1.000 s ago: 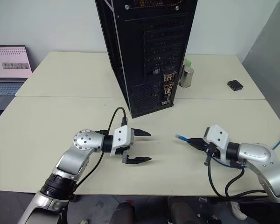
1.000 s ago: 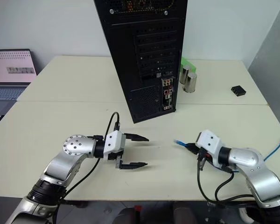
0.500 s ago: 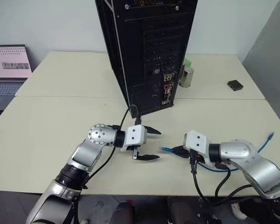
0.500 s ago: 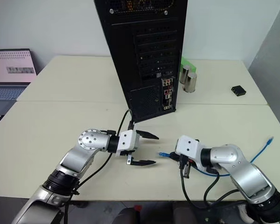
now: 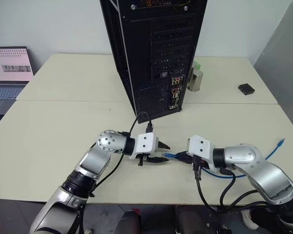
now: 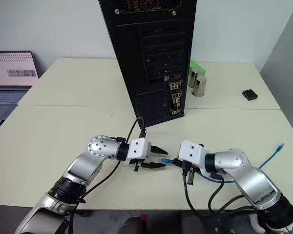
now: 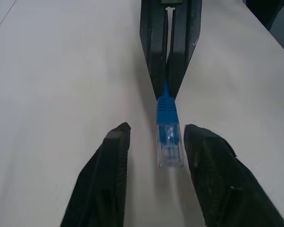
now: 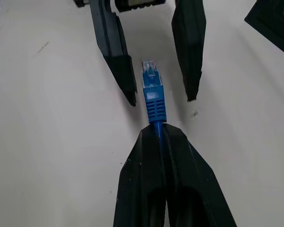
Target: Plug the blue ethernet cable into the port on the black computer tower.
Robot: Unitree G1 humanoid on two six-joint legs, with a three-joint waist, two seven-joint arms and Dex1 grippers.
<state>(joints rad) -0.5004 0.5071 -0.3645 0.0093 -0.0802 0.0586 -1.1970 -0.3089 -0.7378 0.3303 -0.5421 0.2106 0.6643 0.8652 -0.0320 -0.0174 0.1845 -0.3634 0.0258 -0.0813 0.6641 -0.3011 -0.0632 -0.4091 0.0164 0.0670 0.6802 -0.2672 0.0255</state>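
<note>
The right gripper (image 8: 158, 130) is clenched on the blue ethernet cable (image 8: 154, 99), its clear plug jutting between the parted, untouching fingers of the left gripper (image 7: 151, 142). Bare table (image 5: 53, 126) separates both from the black computer tower (image 5: 156, 53).

Left claw (image 7: 151, 142) parted, tips facing the clamped right claw (image 8: 157, 128).

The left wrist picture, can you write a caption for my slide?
Clear plug of the blue ethernet cable, pinched by the right end effector, sits between the left end effector fingers, not yet gripped.
</note>
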